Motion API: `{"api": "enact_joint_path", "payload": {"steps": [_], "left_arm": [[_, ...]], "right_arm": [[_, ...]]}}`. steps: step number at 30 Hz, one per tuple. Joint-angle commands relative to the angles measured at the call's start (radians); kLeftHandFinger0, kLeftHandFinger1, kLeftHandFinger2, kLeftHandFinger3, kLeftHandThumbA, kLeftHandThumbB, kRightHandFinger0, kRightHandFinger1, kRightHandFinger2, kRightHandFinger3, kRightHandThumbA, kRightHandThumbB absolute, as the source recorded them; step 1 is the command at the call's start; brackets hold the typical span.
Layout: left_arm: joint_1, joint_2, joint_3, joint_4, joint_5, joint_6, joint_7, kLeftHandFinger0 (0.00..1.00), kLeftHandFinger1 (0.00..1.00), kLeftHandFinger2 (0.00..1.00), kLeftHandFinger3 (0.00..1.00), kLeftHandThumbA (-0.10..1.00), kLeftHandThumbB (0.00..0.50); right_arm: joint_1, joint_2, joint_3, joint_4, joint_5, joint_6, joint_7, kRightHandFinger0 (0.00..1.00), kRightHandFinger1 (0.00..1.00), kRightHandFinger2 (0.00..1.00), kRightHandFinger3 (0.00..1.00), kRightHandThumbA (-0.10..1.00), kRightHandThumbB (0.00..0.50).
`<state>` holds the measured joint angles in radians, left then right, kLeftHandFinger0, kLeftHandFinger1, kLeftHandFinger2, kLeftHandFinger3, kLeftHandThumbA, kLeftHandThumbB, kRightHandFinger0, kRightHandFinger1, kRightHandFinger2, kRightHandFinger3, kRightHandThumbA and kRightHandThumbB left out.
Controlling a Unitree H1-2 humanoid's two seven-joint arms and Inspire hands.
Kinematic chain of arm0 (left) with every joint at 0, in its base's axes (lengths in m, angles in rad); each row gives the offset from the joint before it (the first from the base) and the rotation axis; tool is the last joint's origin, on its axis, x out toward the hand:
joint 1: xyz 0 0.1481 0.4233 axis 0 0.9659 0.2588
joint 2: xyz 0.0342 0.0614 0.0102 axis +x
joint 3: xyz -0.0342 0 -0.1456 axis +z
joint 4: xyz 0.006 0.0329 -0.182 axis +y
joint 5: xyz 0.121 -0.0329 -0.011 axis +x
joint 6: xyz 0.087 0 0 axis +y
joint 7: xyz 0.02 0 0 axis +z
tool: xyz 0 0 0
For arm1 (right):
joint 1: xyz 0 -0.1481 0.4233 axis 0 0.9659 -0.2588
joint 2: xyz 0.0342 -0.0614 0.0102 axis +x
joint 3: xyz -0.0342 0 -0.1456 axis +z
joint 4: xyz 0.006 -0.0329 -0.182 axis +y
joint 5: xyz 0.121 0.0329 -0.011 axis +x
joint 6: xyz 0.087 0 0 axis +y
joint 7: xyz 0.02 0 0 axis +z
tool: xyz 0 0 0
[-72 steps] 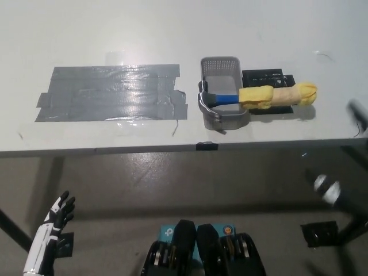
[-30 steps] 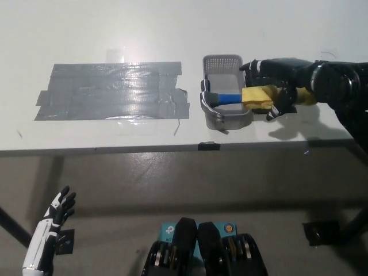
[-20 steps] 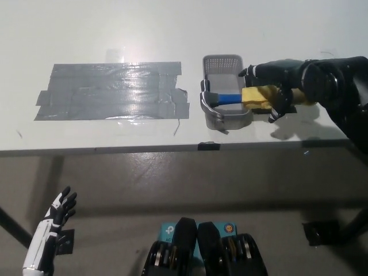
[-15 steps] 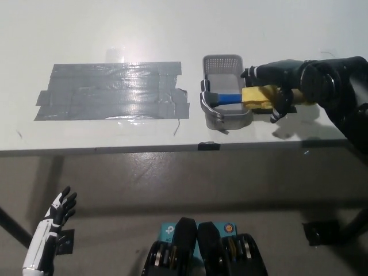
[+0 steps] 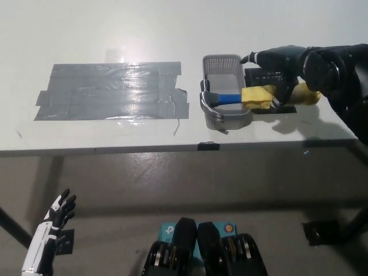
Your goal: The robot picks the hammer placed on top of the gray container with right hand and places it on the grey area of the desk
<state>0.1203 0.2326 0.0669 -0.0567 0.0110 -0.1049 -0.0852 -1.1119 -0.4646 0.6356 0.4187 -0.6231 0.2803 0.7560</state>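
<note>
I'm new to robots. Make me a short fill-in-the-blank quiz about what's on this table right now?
1. The hammer lies across the rim of the gray ___.
2. The black right hand is open at the hammer's ___ handle wrap.
3. The big patch of tape on the desk is ___ in colour.
4. The white left hand hangs below the ___.

Missing words: container; yellow; gray; desk

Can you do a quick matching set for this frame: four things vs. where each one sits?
Things:
1. hammer
2. gray tape patch
3. left robot hand
4. right robot hand

Places:
A. below the table edge, lower left of the picture
B. lying across the gray basket
C. flat on the table, left of the basket
D. at the hammer's yellow handle, right of the basket

Pairs: 1-B, 2-C, 3-A, 4-D
</note>
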Motion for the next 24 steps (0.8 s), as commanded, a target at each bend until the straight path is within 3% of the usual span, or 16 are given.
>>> {"api": "enact_joint_path", "payload": {"steps": [1,7,12,19,24], "left_arm": [[0.009,0.015,0.014,-0.029,-0.007,-0.008,-0.003,1.00,1.00,1.00,1.00,1.00,0.320],[0.018,0.011,0.014,-0.035,0.002,-0.008,0.003,1.00,1.00,1.00,1.00,1.00,0.318],[0.021,0.010,0.018,-0.042,-0.020,0.000,-0.005,1.00,1.00,1.00,1.00,1.00,0.331],[0.024,0.012,0.014,-0.044,-0.005,-0.003,-0.002,1.00,1.00,1.00,1.00,1.00,0.314],[0.027,0.010,0.015,-0.043,-0.013,-0.001,-0.003,1.00,1.00,1.00,1.00,1.00,0.336]], "right_arm": [[-0.074,0.003,-0.039,-0.015,0.007,0.046,0.055,1.00,1.00,1.00,1.00,1.00,0.455],[-0.071,0.029,-0.004,0.018,-0.035,0.084,0.099,1.00,1.00,1.00,1.00,1.00,0.456],[-0.082,0.041,0.020,-0.021,-0.110,0.187,0.142,1.00,1.00,1.00,1.00,1.00,0.457],[-0.088,0.067,-0.029,-0.051,-0.237,0.190,0.228,1.00,1.00,1.00,1.00,1.00,0.435],[-0.094,0.069,-0.028,-0.076,-0.270,0.190,0.230,1.00,1.00,1.00,1.00,1.00,0.436]]}}
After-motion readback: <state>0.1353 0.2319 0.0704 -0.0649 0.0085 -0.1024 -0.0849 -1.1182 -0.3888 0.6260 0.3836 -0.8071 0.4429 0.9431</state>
